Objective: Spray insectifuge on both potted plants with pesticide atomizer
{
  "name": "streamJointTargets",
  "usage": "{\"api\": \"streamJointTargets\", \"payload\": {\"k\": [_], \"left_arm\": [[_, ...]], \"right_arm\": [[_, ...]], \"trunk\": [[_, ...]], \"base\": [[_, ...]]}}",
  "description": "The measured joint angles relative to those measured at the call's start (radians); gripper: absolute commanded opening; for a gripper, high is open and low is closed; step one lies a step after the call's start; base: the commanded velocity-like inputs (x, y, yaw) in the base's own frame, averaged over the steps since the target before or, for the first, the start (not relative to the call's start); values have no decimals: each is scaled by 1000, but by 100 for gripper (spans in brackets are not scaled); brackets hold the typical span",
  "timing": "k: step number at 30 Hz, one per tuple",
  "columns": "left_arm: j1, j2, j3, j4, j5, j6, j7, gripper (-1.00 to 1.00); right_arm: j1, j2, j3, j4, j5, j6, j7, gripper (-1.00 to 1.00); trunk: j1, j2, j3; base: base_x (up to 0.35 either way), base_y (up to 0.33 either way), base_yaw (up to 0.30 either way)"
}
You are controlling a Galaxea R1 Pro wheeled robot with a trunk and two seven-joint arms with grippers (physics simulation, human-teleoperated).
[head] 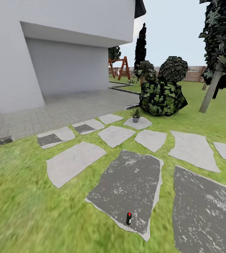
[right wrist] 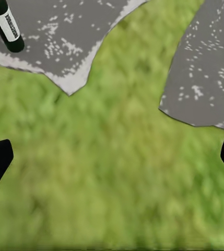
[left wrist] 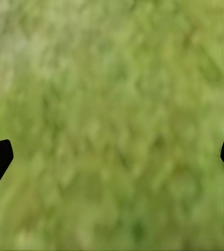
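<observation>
The pesticide atomizer [head: 128, 218], a slim dark bottle with a red top, stands upright near the front edge of a dark stepping stone [head: 130, 186]. The right wrist view shows the atomizer [right wrist: 7, 26] with its pale label on that stone's corner. One potted plant [head: 136, 115], a small green rosette in a grey pot, sits on a pale stone [head: 138, 123] further back. My left gripper [left wrist: 112, 157] hangs open over bare grass. My right gripper [right wrist: 112, 157] is open above grass between two stones, apart from the atomizer.
A big dark-leaved shrub [head: 162, 93] stands behind the potted plant. A tree trunk [head: 211, 89] leans at the right. A white house [head: 57, 49] with a paved forecourt lies to the left. A wooden swing frame [head: 121, 68] and a fence [head: 195, 73] are far back.
</observation>
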Motion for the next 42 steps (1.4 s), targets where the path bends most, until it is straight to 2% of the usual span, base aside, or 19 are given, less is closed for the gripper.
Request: {"api": "streamJointTargets", "payload": {"k": [32,42], "left_arm": [[0,0,0,0,0,0,0,100],[0,0,0,0,0,0,0,100]], "right_arm": [[0,0,-1,0,0,0,0,100],[0,0,0,-1,0,0,0,100]], "trunk": [[0,0,0],[0,0,0]], "base": [[0,2,-291],[-55,210,-291]]}}
